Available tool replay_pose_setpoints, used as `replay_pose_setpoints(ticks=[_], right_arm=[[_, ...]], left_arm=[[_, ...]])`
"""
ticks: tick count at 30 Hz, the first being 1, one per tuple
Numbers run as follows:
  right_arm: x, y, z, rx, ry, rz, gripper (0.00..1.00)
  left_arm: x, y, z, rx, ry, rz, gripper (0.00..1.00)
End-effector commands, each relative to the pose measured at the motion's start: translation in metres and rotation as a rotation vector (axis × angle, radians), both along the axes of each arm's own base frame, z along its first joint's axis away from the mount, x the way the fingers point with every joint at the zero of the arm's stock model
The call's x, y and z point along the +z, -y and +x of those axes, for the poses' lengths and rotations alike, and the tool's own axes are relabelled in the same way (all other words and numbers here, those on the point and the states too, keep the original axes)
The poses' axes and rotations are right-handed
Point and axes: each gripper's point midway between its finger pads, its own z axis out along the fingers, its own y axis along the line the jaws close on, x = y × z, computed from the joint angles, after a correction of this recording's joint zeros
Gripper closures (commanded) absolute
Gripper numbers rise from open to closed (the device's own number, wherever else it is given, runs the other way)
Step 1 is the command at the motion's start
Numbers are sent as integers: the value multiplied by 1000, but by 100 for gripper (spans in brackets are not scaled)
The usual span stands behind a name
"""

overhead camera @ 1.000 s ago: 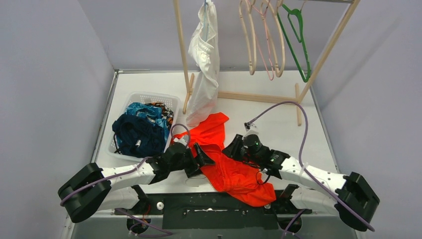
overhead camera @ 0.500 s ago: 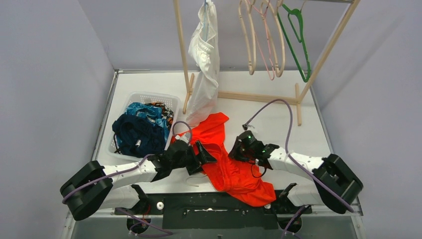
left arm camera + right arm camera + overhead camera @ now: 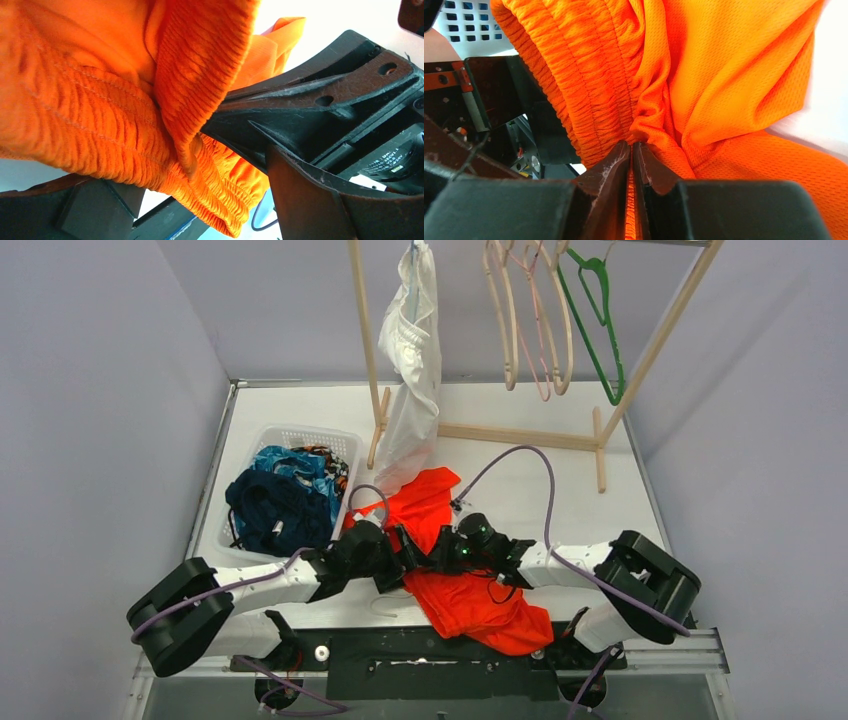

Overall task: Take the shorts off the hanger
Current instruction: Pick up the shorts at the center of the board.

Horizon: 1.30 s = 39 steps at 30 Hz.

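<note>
Five pairs of shorts are in view. The bright orange pair [image 3: 470, 605] lies crumpled on the white bench [image 3: 560, 470] at about 6 o'clock, near the front edge. It is a fine mesh weave with a thick, ribbed elastic waistband. The white pair [image 3: 412, 370] hangs in long, soft folds from the wooden rack [image 3: 660, 340] at 12 o'clock, its hem reaching down to the orange cloth. The other three are heaped in a white plastic lattice basket [image 3: 300, 435] at 9 o'clock: a dark navy pair [image 3: 275, 515] in front, a teal-blue wavy-patterned pair [image 3: 290, 465] behind it, and a sliver of camouflage [image 3: 322, 452] at the back.

Both arms reach over the orange shorts and meet at their near left edge. The left end effector [image 3: 405, 552] is spread wide, with the bunched waistband lying between its dark, scuffed fingers. I cannot tell whether either finger presses the cloth. The right end effector [image 3: 632, 146] is pressed together – its two tapered black tips pinch a thin fold of orange mesh just beside the waistband.

Further along the rack hang bare hangers: one green [image 3: 598, 325], and curved tan and thin pink ones at its 9 o'clock, which overlap too much for a sure count.
</note>
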Motion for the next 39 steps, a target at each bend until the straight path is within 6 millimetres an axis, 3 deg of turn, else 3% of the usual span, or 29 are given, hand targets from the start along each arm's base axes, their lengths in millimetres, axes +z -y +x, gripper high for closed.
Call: replay_pose_setpoints(ticks=[1,6,11,13,17,21,24,28,30,32,36,39], right_arm=[[22,-13,4,-23,30,120,90],[19,8,12,-157,36,81,90],[36,34,18,-290,77,101,87],[54,48,23,-357,109,97,84],[67,99,25,-539,149,0,80],[83,150,26,-709,217,-52,78],[94,174,21,-780,245,-45,77],[98,187,16,-826,243,-20,77],[95,188,15,-833,233,-13,76],[91,186,14,-832,219,-14,76],[86,182,15,-818,204,-43,76],[87,183,16,-814,214,-68,76]], left_arm=[[11,1,16,69,22,-2,17],[6,-14,19,133,17,2,27],[11,-16,24,144,42,-12,29],[13,-14,26,129,55,-6,29],[11,-8,32,91,72,61,27],[-9,-4,31,30,42,235,28],[-16,9,28,-35,47,307,44],[-15,20,26,-89,105,382,85],[4,22,33,-89,195,428,99],[37,19,42,-65,309,463,100],[147,0,67,23,588,453,100],[237,-17,66,-37,841,417,100]])
